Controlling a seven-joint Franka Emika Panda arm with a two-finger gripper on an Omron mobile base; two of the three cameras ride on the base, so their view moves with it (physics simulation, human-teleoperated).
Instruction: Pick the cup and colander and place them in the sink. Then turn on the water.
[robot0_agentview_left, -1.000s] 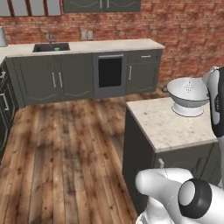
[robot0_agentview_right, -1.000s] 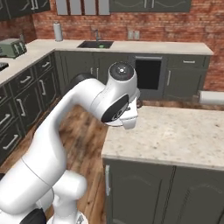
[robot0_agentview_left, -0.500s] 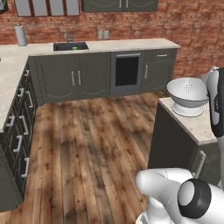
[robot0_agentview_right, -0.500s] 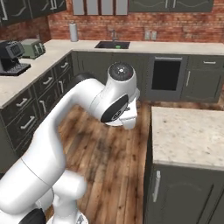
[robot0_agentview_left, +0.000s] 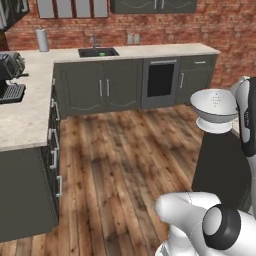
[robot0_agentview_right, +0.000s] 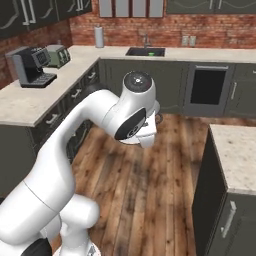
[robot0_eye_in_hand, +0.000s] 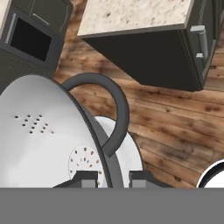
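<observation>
One cup (robot0_agentview_left: 102, 53), green, sits inside the sink (robot0_agentview_left: 98, 52) set into the back surface (robot0_agentview_left: 150, 50), so that half of the placing looks done. One sink, one faucet (robot0_agentview_left: 93, 40) behind it, no stream from the spout; water is likely the last step. One coffee machine (robot0_agentview_left: 11, 80) stands on the left surface. One colander (robot0_agentview_left: 215, 106) is lifted off any surface at the right of the left base view, well apart from the sink, likely in transit to the basin. In the hand view the gripper (robot0_eye_in_hand: 112, 178) has its two tips clamped on the colander's rim beside the looped handle, a thin edge that suits a narrow pinch and leaves the bowl hanging to one side.
</observation>
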